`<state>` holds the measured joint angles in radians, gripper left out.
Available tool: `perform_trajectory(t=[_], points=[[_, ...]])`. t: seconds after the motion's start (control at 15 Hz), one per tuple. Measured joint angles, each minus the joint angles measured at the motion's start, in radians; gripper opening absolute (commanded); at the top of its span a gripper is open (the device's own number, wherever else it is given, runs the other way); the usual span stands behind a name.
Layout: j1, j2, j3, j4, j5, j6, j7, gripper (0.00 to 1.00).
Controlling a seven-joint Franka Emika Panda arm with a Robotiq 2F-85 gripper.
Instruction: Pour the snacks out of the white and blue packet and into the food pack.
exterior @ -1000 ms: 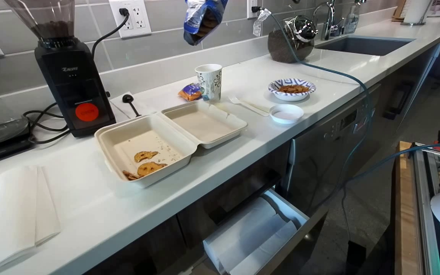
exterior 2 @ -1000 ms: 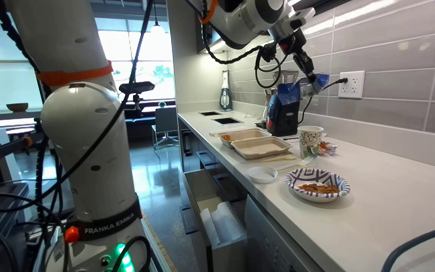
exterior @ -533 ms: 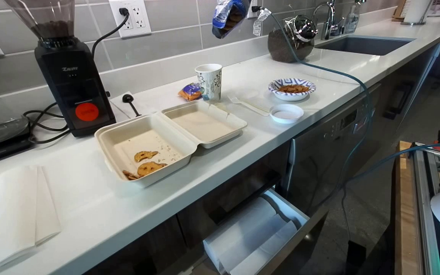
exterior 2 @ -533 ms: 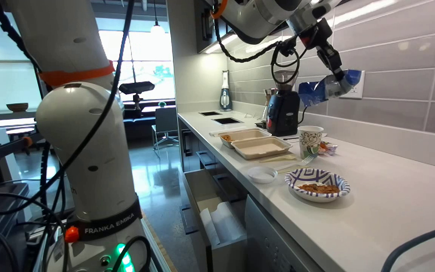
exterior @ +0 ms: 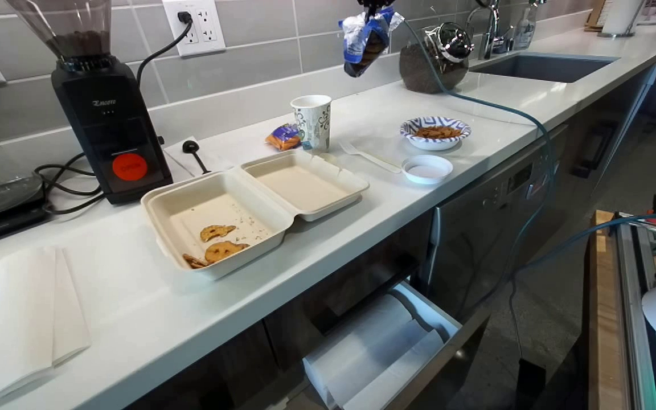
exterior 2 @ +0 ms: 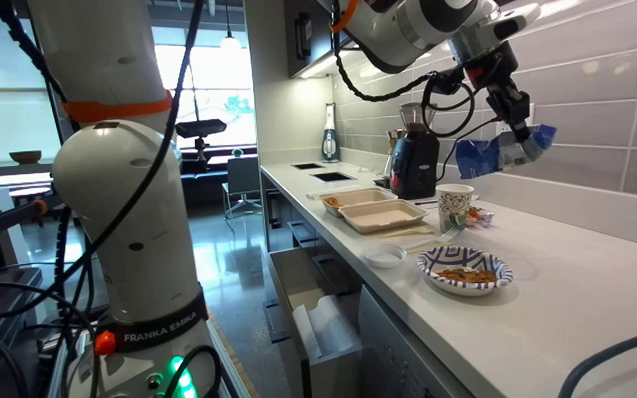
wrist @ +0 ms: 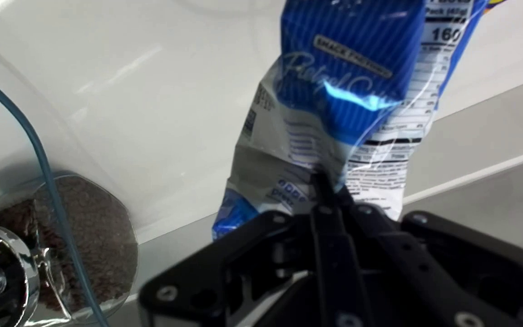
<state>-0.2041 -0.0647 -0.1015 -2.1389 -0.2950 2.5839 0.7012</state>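
My gripper (exterior 2: 523,137) is shut on the white and blue packet (exterior 2: 479,157), high above the counter near the tiled wall. In the wrist view the fingertips (wrist: 332,184) pinch the packet (wrist: 352,86) at its crinkled middle. In an exterior view the packet (exterior: 367,48) hangs tilted, its dark open end pointing down, beyond the paper cup. The food pack (exterior: 289,216) lies open on the counter, well away from the packet; it also shows in an exterior view (exterior 2: 383,214). A few tan-brown snacks (exterior: 224,251) and crumbs lie in its nearer half. Whether snacks remain in the packet is unclear.
A paper cup (exterior: 312,122), a small orange and purple bag (exterior: 284,137), a fork (exterior: 370,158), a white dish (exterior: 427,169) and a patterned bowl (exterior: 435,134) stand on the counter. A glass jar (exterior: 433,62) and cable are near the packet. A drawer (exterior 2: 318,326) is open below.
My gripper, holding the packet throughout, has moved along the wall away from the food pack and grinder toward the jar, and has lowered over the last half second. The food pack and snacks are unchanged.
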Motion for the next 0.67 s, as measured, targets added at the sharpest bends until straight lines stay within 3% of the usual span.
perform_trajectory(t=[0.67], points=[[0.003, 0.159, -0.039, 0.020, 0.075, 0.009, -0.163, 0.00]])
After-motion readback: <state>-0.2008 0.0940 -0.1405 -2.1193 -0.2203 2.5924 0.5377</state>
